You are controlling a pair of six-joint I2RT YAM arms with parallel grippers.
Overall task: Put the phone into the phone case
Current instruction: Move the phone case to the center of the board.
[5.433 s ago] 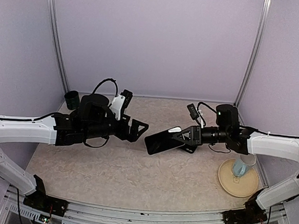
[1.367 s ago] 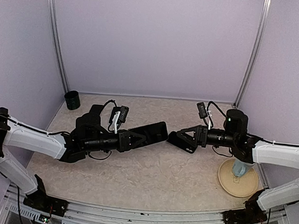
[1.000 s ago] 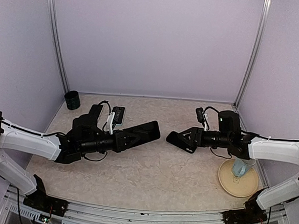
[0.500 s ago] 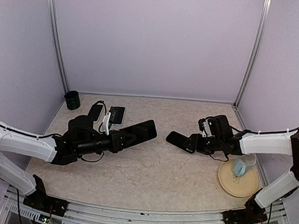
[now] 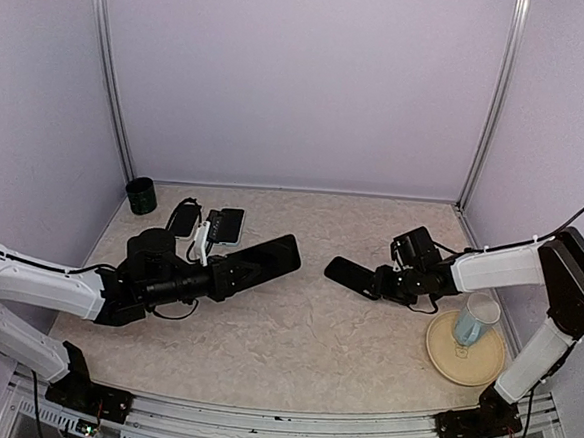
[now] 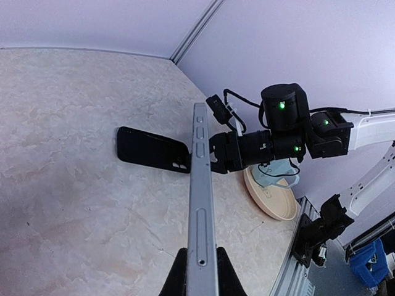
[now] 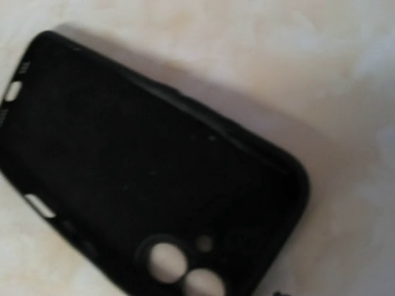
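Where left gripper (image 6: 201, 259) pinches, phone (image 6: 199, 185) (edge-up) juts out.

Top view: soft, even light from overhead, fairly bright, no glare. Surface (image 5: 293, 349) pale, w/ only faint diffuse shadows under left arm (image 5: 47, 287), right arm (image 5: 494, 268) & beside the phone case (image 5: 348, 275). Wall posts (image 5: 493, 103) lean inward toward the bottom, a wide-angle look.

Left wrist view: bright, mid-distance sharp. Phone (image 6: 200, 203) is seen edge-on; its metal side has a pale sheen and the near end is a bit soft. Green lights (image 6: 281, 105) on the far arm glow as small blown-out dots.

Right wrist view: v. close, whole pic blurred. Case outline is smeared, w/ a soft grey shadow along its upper-right edge.
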